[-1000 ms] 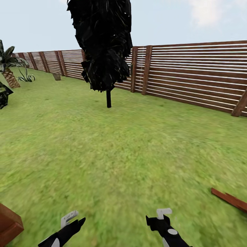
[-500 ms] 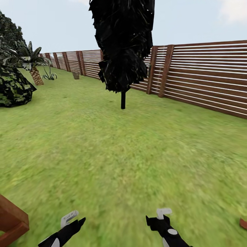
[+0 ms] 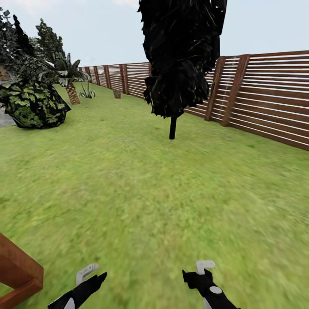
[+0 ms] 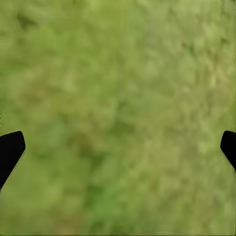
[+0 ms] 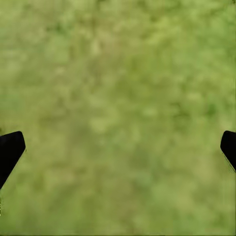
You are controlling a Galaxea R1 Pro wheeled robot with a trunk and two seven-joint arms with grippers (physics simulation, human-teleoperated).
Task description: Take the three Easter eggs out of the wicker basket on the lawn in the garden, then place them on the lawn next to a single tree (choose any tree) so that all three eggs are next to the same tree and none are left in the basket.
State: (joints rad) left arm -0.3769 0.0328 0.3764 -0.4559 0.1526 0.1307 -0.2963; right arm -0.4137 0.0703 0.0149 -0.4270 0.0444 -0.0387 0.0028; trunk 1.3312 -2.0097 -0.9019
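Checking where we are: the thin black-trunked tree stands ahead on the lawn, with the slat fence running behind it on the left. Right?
Not quite. In the head view the black-trunked tree does stand ahead on the lawn, but the slat fence runs behind it on the right, not the left.

Green lawn (image 3: 128,184) carries a thin black-trunked tree (image 3: 172,128) and a leafy bush (image 3: 34,107)

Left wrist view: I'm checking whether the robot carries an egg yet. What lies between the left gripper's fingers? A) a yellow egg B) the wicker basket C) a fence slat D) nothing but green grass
D: the left gripper is open, its dark fingertips wide apart at the picture's edges, with just blurry lawn between them.
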